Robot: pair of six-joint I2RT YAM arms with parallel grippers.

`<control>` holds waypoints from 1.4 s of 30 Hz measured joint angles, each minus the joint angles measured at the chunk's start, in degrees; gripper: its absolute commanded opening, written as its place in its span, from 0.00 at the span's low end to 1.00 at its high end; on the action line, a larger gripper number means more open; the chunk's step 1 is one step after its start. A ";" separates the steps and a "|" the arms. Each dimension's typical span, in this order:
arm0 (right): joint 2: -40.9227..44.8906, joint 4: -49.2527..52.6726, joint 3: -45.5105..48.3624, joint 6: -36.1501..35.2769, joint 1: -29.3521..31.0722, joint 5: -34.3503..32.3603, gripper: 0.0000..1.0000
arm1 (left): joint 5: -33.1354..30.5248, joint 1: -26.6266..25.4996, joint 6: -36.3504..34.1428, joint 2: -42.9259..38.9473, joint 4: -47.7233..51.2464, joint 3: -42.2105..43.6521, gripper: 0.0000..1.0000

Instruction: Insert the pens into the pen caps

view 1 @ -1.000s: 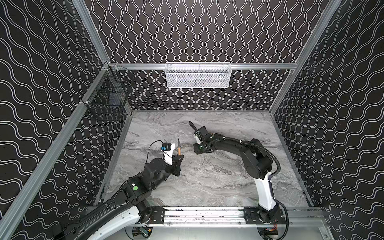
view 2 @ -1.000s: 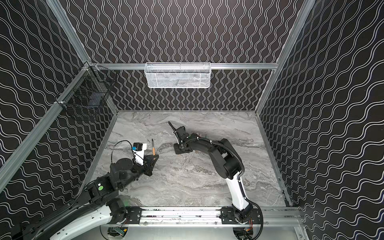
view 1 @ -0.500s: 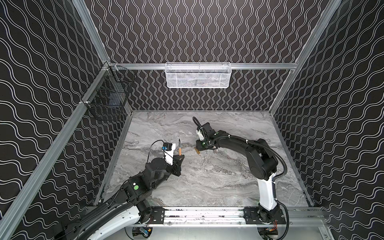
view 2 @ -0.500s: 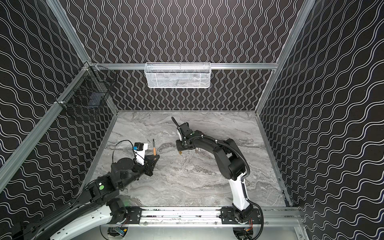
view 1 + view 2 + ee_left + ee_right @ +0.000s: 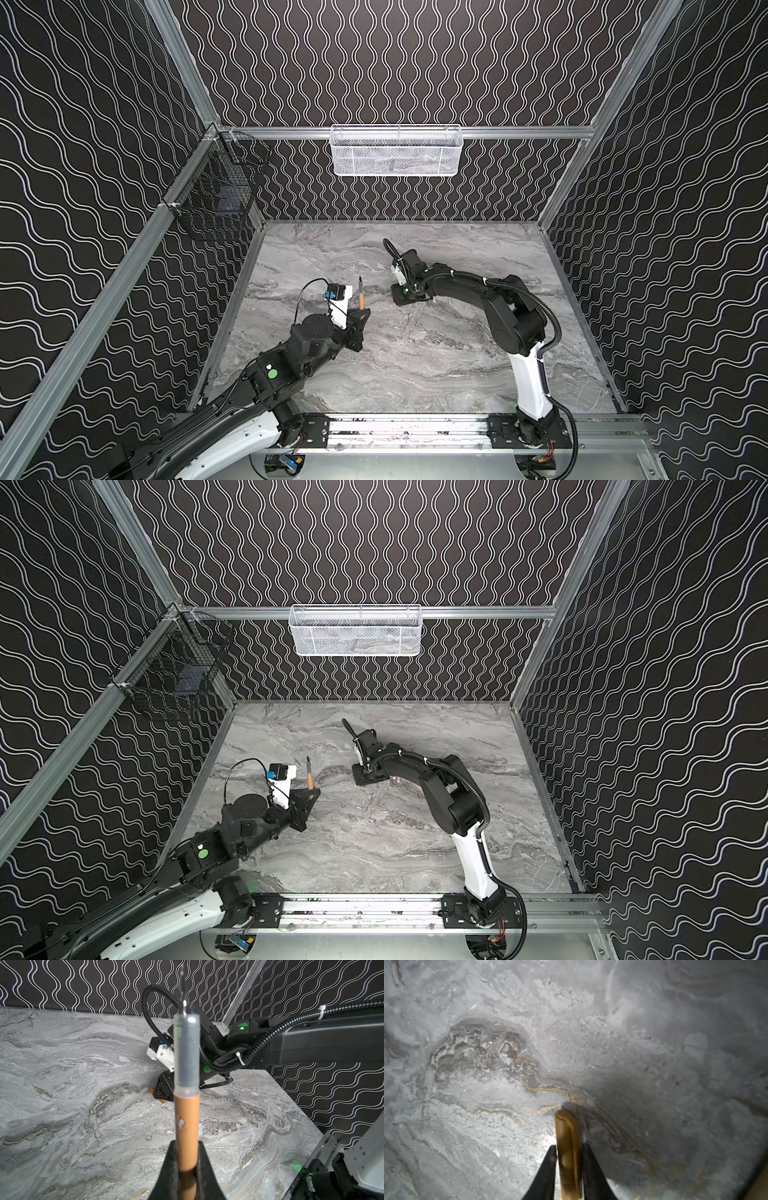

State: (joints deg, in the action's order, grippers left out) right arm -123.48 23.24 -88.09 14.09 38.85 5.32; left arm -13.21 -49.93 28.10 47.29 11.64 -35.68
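**Item 1: tan-orange pen**
- Holder: left gripper, jaws clenched on the lower barrel.
- Long axis: close to upright in both top views.
- Pointing: thin dark tip uppermost, a greyish translucent section below it, and the orange barrel running down into the grip.
- Place: raised off the marble tabletop, left of its middle.

**Item 2: tan-orange cap**
- Holder: right gripper, its two dark fingers still closing toward the sides of the short tube.
- Long axis: along the tabletop, across the way the fingers point.
- Pointing: ends level along the table. Whether it touches the surface cannot be told.
- Place: near the table's middle, to the right of the pen. In a top view only an orange speck shows under the gripper.
- Relation to item 1: apart from it, with a strip of marble between the two grippers.

**Item 3: surroundings**
- Black ribbed cable of the right arm loops behind the pen's tip in the left wrist view.
- White mesh basket hangs on the back rail.
- Black wire basket hangs on the left wall rail.
- Both baskets are well apart from the grippers
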 measured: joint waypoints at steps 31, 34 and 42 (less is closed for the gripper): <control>3.04 -0.39 4.00 -1.09 1.97 -9.01 0.22 | -0.04 0.00 -0.02 -0.44 -0.02 -0.07 0.00; 2.14 -0.28 4.04 -1.75 3.28 -13.20 0.24 | -0.02 0.00 -0.02 -0.17 0.00 0.04 0.00; 1.16 -0.92 2.99 -2.10 6.29 -18.25 0.32 | 0.00 0.00 -0.02 0.79 -0.04 -0.20 0.00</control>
State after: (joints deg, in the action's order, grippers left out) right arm -122.32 22.33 -85.10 11.99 45.15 -12.93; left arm -13.21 -49.93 28.08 48.07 11.60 -35.88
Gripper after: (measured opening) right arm 0.296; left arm 0.111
